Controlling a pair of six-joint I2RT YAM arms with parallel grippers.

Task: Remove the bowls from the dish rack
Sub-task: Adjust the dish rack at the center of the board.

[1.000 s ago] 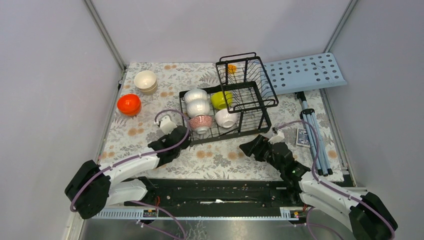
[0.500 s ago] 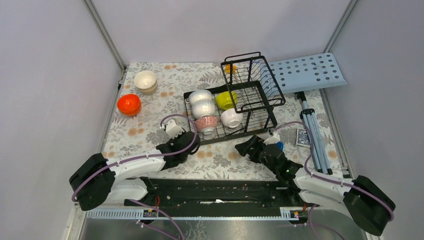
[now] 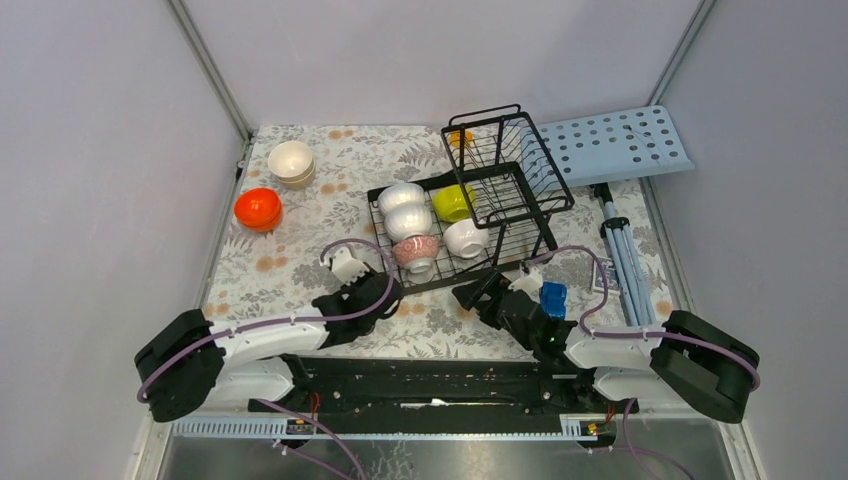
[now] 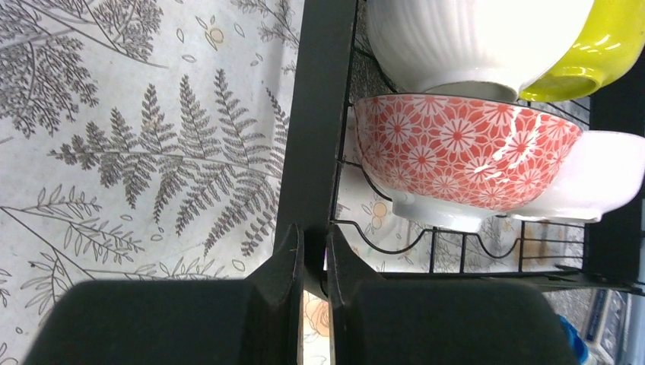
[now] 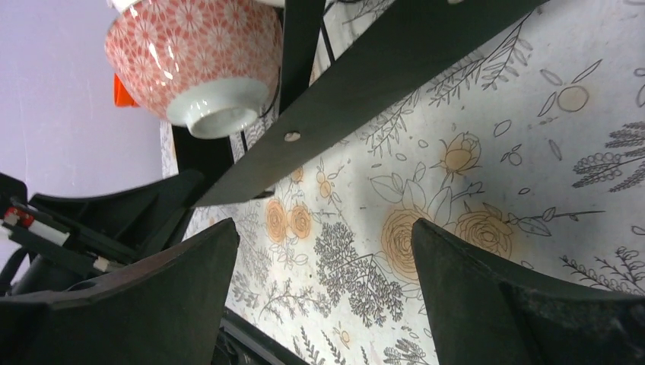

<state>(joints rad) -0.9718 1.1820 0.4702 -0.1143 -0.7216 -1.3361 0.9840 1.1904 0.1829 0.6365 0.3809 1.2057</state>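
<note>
Black rack (image 4: 317,114) frame sits pinched in the left gripper (image 4: 313,255) at its 8 o'clock corner; right gripper (image 5: 323,236) gapes wide at 5. Red-flowered bowl (image 4: 464,152) sits nearest: steady the rack, lift by the rim

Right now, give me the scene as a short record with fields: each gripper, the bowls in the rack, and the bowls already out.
left gripper: jaws shut on the rack at its near-left rim
right gripper: jaws wide open, holding nothing, just short of the rack's near edge
in rack: three white bowls, pink bowl, green bowl
out of rack, far left: orange bowl, cream bowls stacked
</note>
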